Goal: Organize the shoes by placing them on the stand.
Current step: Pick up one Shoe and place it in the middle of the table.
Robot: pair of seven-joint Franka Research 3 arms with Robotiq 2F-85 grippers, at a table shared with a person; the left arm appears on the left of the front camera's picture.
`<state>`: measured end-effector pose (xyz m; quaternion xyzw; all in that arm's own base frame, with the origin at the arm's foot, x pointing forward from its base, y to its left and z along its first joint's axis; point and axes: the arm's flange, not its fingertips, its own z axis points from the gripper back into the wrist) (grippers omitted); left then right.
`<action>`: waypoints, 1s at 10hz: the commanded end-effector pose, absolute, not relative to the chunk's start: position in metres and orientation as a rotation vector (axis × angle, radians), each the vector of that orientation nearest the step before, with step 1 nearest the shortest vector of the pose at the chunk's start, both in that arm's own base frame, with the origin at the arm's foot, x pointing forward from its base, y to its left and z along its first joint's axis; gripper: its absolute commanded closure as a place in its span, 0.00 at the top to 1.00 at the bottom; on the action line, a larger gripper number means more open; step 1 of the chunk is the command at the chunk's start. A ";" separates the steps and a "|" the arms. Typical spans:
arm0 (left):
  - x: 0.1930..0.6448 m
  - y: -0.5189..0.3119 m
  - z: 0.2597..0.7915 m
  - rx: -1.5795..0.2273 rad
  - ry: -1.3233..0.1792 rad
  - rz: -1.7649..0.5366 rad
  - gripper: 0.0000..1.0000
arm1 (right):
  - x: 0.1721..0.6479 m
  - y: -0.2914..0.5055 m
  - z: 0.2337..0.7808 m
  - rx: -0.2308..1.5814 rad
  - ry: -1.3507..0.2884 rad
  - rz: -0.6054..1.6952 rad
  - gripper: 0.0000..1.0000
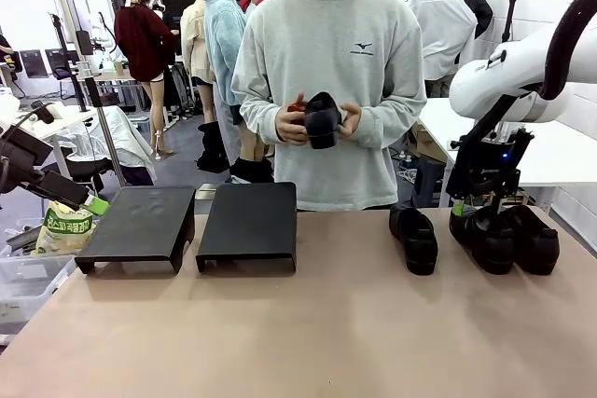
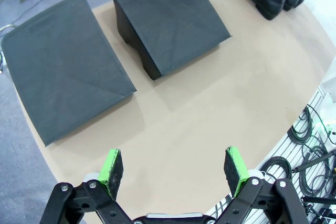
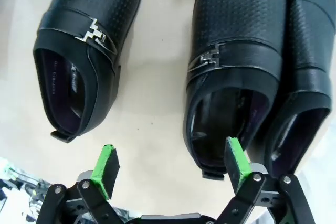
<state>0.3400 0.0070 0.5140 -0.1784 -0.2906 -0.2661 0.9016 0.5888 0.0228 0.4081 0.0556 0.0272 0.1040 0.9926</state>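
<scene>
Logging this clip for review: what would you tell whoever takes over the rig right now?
Left gripper: open, empty, beside the left black stand; the other black stand sits next to it.
Right gripper: open, empty, just above the middle shoe of three on the right of the table.
Fourth shoe: in the person's hands.
Done: nothing; no shoe on a stand.
Left: all four shoes.

Even indoor light — wide-angle edge distortion
</scene>
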 end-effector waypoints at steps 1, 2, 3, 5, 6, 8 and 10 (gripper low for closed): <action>0.340 0.010 0.514 -0.376 -0.606 -0.566 1.00 | 0.595 0.023 0.402 0.099 0.088 0.170 1.00; 0.340 0.010 0.514 -0.376 -0.606 -0.566 1.00 | 0.595 0.020 0.395 0.141 0.094 0.153 1.00; 0.340 0.010 0.514 -0.376 -0.606 -0.566 1.00 | 0.595 0.017 0.390 0.159 0.087 0.136 1.00; 0.340 0.010 0.514 -0.376 -0.606 -0.566 1.00 | 0.592 0.022 0.379 0.166 0.064 0.121 1.00; 0.340 0.010 0.514 -0.376 -0.606 -0.566 1.00 | 0.591 0.024 0.374 0.128 0.017 0.114 1.00; 0.340 0.010 0.514 -0.376 -0.606 -0.566 1.00 | 0.591 0.032 0.361 0.039 -0.053 0.099 1.00; 0.340 0.010 0.514 -0.376 -0.606 -0.566 1.00 | 0.597 0.024 0.374 0.110 -0.011 0.132 1.00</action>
